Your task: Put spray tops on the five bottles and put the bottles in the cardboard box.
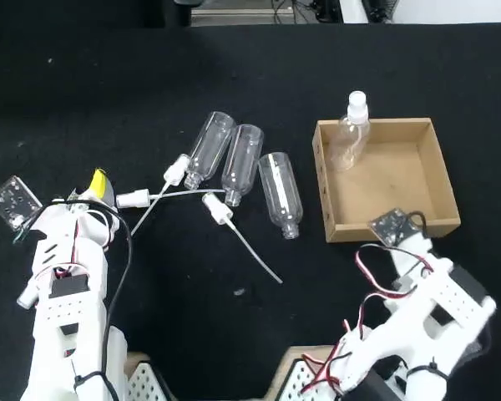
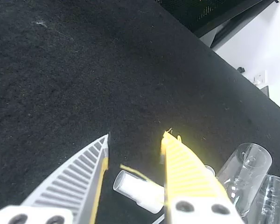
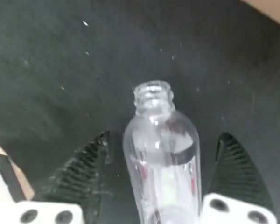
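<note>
**Left jaws hover near a spray top: grip the collar, not the tube**

At the left-centre of the high view, the left gripper point(image 2: 136, 138) hangs spread over a spray top point(image 2: 136, 190). The top lies on the table below its fingers, not yet pinched. The right gripper point(image 3: 164, 136) is also spread, straddling an uncapped bottle point(image 3: 161, 158) without visibly touching it. Three bottles point(image 1: 242, 159) lie mid-frame, and one capped bottle point(image 1: 351, 132) leans in the box point(image 1: 438, 171) at the right. The best approach is probably to sink slightly, centre the white body between the fingers, and squeeze across the thick collar. That leaves the thin tube trailing free to thread into a neck.
</note>
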`<state>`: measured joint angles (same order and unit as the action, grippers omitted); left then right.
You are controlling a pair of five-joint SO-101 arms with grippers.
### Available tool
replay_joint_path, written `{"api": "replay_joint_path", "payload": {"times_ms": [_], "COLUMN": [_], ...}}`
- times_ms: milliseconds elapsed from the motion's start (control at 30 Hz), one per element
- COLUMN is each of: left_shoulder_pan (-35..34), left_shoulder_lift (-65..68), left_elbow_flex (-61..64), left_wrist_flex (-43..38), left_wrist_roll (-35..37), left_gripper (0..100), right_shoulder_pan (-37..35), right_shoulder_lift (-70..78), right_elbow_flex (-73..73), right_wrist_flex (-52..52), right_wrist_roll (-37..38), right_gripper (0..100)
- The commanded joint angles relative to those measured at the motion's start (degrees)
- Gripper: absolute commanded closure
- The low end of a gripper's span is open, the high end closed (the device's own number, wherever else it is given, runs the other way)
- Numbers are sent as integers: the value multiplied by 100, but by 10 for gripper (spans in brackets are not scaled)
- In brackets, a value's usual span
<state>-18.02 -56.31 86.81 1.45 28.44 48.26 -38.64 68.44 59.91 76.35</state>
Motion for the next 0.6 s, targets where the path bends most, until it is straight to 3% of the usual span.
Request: {"api": "replay_joint_path", "payload": {"times_ms": [0, 167, 367, 567], "left_shoulder_pan": [84, 84, 84, 84], "left_shoulder_lift": [-44, -44, -44, -44], "left_elbow_flex": [-233, -233, -233, -233], "left_wrist_flex": [-141, -141, -141, -141], "left_wrist_roll": [-79, -79, -79, -79], "left_gripper": [830, 830, 830, 830], "right_shoulder_pan": [-132, 105, 554, 589], "right_shoulder_lift": [-84, -84, -84, -84], "right_elbow_flex": [-259, -286, -251, 40], "right_wrist_flex": [26, -9, 9, -88], "right_wrist_roll": [-44, -9, 1389, 1503], "right_gripper": [692, 692, 692, 734]}}
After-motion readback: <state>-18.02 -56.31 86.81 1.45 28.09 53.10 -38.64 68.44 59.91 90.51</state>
